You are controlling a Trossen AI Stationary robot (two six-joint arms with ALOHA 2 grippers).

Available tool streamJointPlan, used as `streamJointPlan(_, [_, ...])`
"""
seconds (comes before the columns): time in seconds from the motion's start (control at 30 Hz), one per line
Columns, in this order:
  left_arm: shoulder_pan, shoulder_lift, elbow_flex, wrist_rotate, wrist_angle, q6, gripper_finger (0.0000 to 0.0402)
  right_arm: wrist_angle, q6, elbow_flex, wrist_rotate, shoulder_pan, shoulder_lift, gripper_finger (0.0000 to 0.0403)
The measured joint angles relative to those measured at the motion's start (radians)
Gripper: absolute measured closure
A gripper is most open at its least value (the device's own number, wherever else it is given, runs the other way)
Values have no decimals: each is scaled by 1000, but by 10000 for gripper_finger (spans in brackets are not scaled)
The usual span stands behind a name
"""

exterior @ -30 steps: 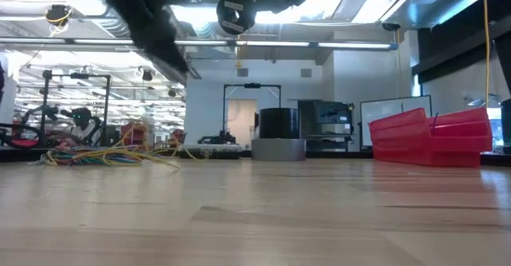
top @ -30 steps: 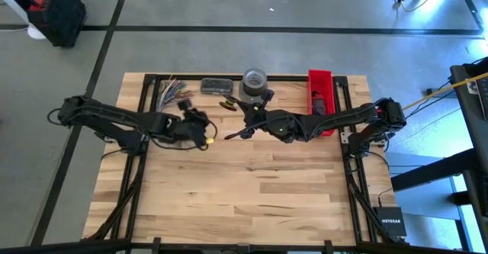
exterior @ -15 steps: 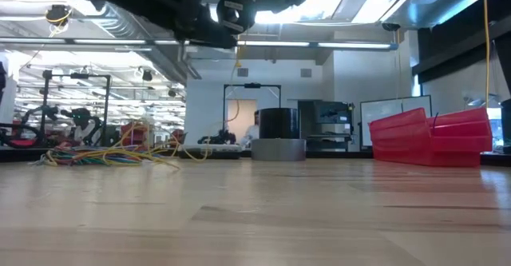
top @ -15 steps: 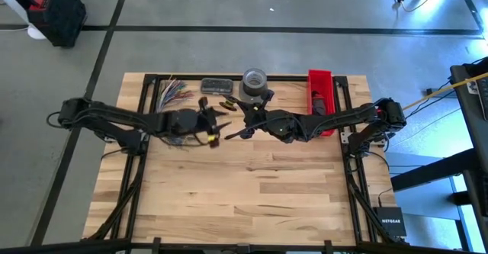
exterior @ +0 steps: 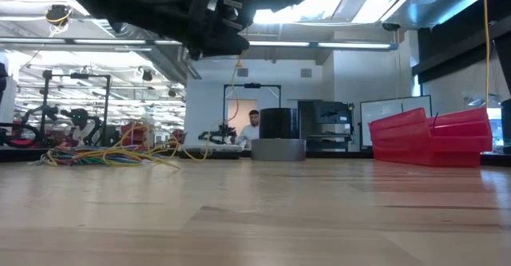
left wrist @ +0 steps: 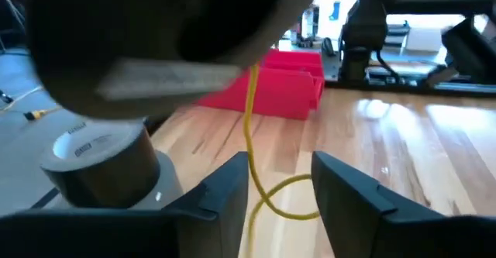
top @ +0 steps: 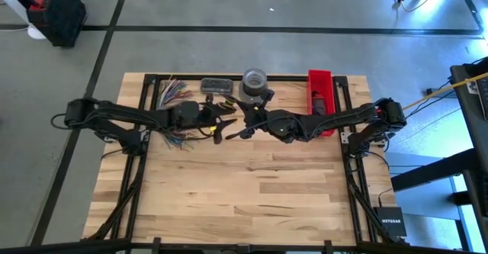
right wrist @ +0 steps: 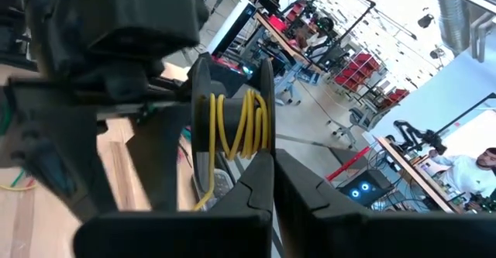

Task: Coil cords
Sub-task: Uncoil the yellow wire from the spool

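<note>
A black spool (right wrist: 231, 122) wound with yellow cord is held up over the far middle of the table by my right gripper (right wrist: 273, 192), which is shut on it; it also shows in the low view (exterior: 234, 12). A free length of the yellow cord (left wrist: 249, 126) hangs from the spool between the open fingers of my left gripper (left wrist: 279, 200), which stands right beside the spool (top: 226, 121). Whether the fingers touch the cord, I cannot tell. A tangle of multicoloured cords (exterior: 104, 156) lies on the table at the far left (top: 174, 94). My right gripper holds the spool by the edge of one flange (right wrist: 266, 153), pinched between its two fingers. The spool is lifted clear of the table, with the yellow cord wound round its core and a loose end hanging below.
A grey tape roll (top: 254, 78) stands at the far middle and a red bin (top: 320, 101) at the far right. A dark flat box (top: 217, 85) lies beside the tape roll. A person (exterior: 253, 126) shows in the room beyond the table.
My left gripper has gone toward the table's right edge, up to the spool in my right gripper, and now has the hanging yellow cord between its fingers. The spool has kept still.
</note>
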Motion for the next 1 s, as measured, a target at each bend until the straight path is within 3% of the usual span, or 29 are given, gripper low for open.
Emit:
streamJointPlan(0.33, [10,32,0,19,15,58,393,-1,-1,0,0,0,0,397])
streamJointPlan(0.73, [-127,0,47,79,36,122,399,0,-2,0,-1,0,0,397])
streamJointPlan(0.83, [-186,-81,50,-22,16,200,400,-11,-2,0,-3,0,0,397])
streamJointPlan(1.0, [-273,-290,51,-446,-217,316,400,-28,-2,0,-3,0,0,397])
